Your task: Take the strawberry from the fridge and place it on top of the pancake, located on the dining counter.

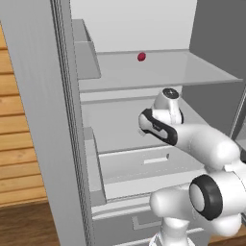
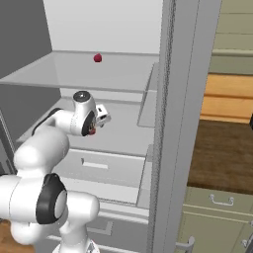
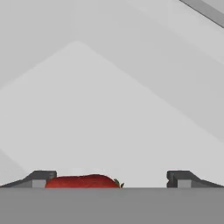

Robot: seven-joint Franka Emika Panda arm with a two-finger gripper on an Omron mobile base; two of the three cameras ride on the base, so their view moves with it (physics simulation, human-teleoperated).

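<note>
The fridge [image 1: 38, 96] stands open in front of me, its pale shelves and lower drawers showing. My arm reaches in over the middle shelf [image 2: 123, 133]. In the hand view my gripper [image 3: 111, 179] is open, its fingertips [image 3: 41, 177] far apart. A red strawberry [image 3: 82, 181] with a green stalk end lies between them, close to the left tip. From the right base view a bit of the red strawberry [image 2: 92, 132] peeks out under the hand. The pancake and the dining counter are out of view.
A small dark red round fruit [image 1: 141, 56] sits alone on the upper shelf [image 1: 158, 72]. The open door with its bins [image 1: 84, 53] is on the left, the other door's edge [image 2: 173, 123] on the right. A drawer front [image 1: 153, 161] lies below the hand.
</note>
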